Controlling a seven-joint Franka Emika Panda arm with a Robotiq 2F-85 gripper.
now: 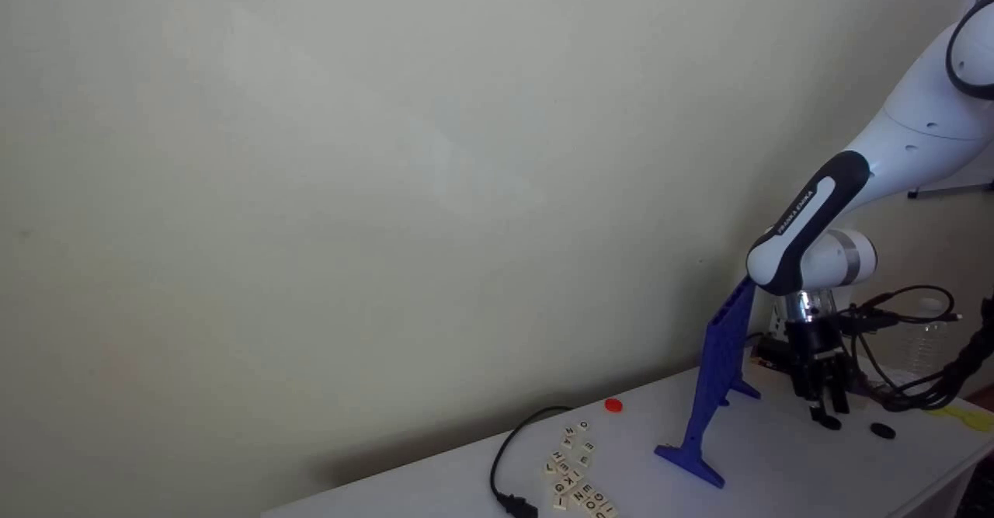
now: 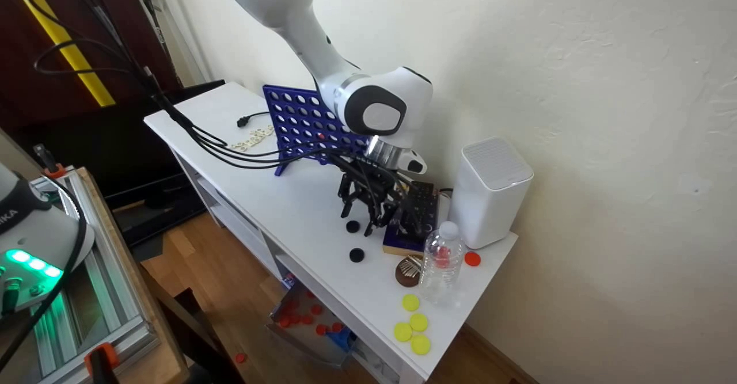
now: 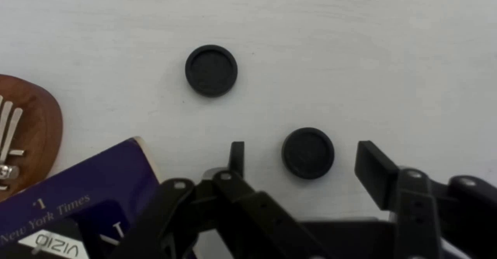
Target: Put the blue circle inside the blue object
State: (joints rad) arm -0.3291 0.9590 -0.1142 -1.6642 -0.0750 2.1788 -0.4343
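The blue object is an upright panel (image 1: 718,363) with rows of round holes, standing on splayed feet at the wall side of the white table; the arm partly covers this panel (image 2: 293,90) in an exterior view. No circle looks plainly blue; two discs on the table look black. My gripper (image 3: 301,153) points down low over the table, open. The nearer black disc (image 3: 308,154) lies flat between its fingertips in the wrist view, with a gap on both sides. A short way off lies the other black disc (image 3: 211,71). Both discs rest right of the panel in an exterior view.
A dark blue book (image 3: 97,177) with a remote on it lies beside the gripper, near a wooden thumb piano (image 3: 42,115). A clear bottle (image 2: 440,269), white box (image 2: 498,200) and several yellow discs (image 2: 420,322) stand or lie further along. Letter tiles (image 1: 571,479) lie beyond the panel.
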